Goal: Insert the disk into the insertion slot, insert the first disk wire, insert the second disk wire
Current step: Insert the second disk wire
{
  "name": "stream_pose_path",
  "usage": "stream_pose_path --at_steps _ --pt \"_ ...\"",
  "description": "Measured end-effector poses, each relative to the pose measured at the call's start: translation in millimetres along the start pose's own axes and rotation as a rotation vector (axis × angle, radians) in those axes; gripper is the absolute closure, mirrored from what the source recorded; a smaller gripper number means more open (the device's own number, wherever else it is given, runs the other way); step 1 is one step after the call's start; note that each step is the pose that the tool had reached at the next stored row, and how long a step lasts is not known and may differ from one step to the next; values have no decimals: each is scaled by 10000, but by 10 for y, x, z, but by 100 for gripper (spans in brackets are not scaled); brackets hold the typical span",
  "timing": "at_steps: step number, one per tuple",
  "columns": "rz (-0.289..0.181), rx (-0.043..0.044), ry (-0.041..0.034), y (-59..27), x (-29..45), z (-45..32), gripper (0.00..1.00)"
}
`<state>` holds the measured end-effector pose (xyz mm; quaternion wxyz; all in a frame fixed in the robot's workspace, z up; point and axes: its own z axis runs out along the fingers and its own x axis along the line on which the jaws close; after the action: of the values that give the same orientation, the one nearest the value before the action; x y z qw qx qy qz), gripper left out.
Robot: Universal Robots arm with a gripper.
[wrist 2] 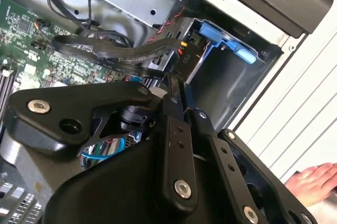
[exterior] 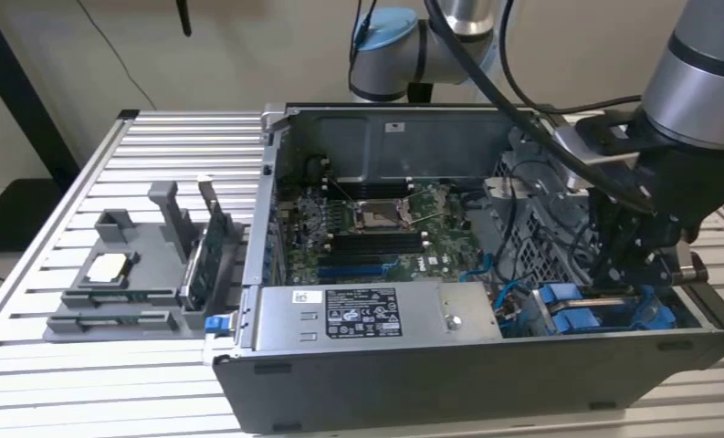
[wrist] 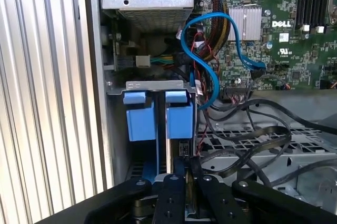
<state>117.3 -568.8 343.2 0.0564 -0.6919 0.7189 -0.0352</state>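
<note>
Exterior view, from its left: grey plastic tray (exterior: 124,301) with upright holders sits on the slatted table (exterior: 45,383), just beside the open computer case (exterior: 459,383). Motherboard (exterior: 374,228) lies mid-case. At the exterior view's right, the gripper (exterior: 615,290) reaches down at the insertion slot (exterior: 605,315) with its blue rails. In the first wrist view the fingers (wrist: 181,182) are pressed together on a disk wire's connector, at the side of the disk bay. A blue cable (wrist: 210,71) loops beside the bay. A hand (wrist 2: 316,179) rests on the table in the second wrist view.
</note>
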Motion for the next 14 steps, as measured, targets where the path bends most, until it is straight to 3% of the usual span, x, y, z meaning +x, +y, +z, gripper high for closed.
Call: stream_pose_path --at_steps 7,12,14 --pt "-12 9 -3 3 3 26 84" --pt "-36 41 19 12 7 94 84" --pt "-38 40 -18 13 4 105 83"
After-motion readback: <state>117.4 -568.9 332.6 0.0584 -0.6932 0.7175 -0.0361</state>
